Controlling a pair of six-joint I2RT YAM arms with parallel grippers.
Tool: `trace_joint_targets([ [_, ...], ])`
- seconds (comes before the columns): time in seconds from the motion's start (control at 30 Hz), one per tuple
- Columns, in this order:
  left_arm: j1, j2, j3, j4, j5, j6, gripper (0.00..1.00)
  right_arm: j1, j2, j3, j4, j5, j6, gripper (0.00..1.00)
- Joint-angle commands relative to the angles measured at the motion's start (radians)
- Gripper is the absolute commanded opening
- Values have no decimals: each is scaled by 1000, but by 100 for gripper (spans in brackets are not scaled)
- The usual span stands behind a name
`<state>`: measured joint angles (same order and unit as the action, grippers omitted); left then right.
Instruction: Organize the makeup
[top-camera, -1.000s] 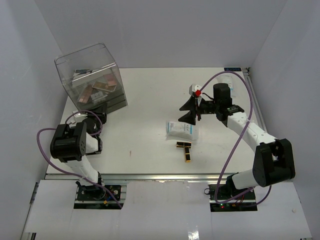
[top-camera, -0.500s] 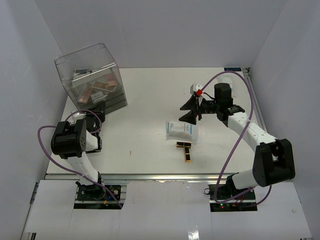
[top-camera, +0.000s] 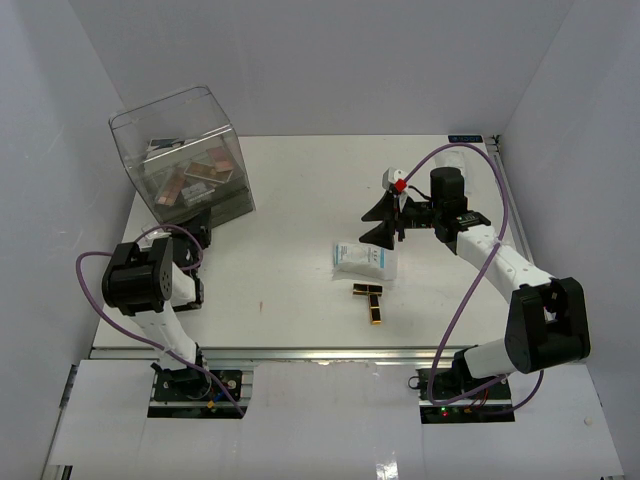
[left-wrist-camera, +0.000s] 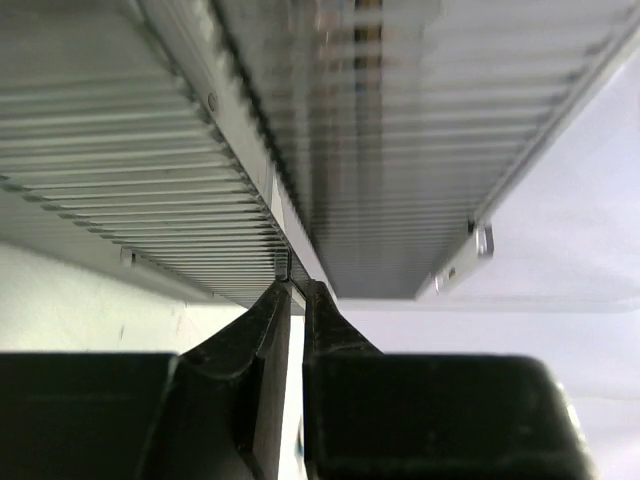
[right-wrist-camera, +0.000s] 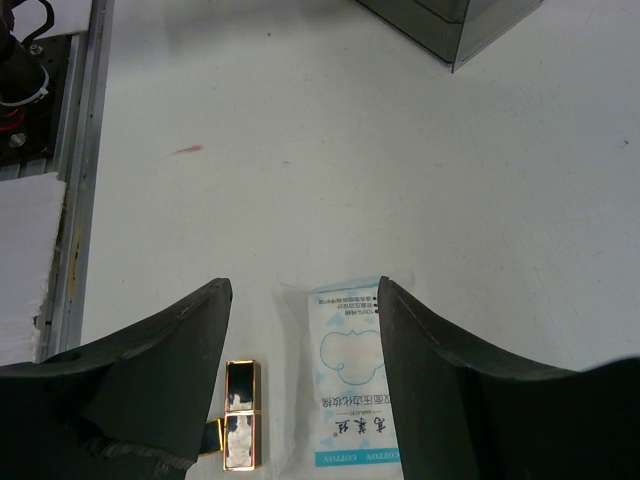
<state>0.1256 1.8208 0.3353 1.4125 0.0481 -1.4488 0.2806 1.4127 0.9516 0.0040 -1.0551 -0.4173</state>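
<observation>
From above, one clear box (top-camera: 180, 120) at the far left of the table (top-camera: 300, 180) holds at least three palettes (top-camera: 200, 176). One sachet (top-camera: 362, 260) and two lipstick tubes (top-camera: 375, 310) lie mid-table near the right gripper (top-camera: 378, 223), and the left gripper (top-camera: 203, 222) sits at the box's base. In the left wrist view, its jaws are narrow, pinching a thin edge (left-wrist-camera: 283, 235) of the box. In the right wrist view, the jaws are spread wide and hold nothing, above one sachet and one of the lipstick tubes.
</observation>
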Motion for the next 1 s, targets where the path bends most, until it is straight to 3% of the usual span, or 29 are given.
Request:
trace_joint_targets([
  [0.0,2,-59,-117,113,85,13,0,-9,-12,1,33,-20,16,66],
  [0.37,0,-280,-324,45,198,-18,0,-17,3,1,34,-1,17,67],
  [0.83,-9,-517,-332,-204,208,25,0,-27,9,1,31,17,17,67],
  [0.97,-11,-504,-331,-236,194,31,11,-30,10,-1,31,19,18,67],
])
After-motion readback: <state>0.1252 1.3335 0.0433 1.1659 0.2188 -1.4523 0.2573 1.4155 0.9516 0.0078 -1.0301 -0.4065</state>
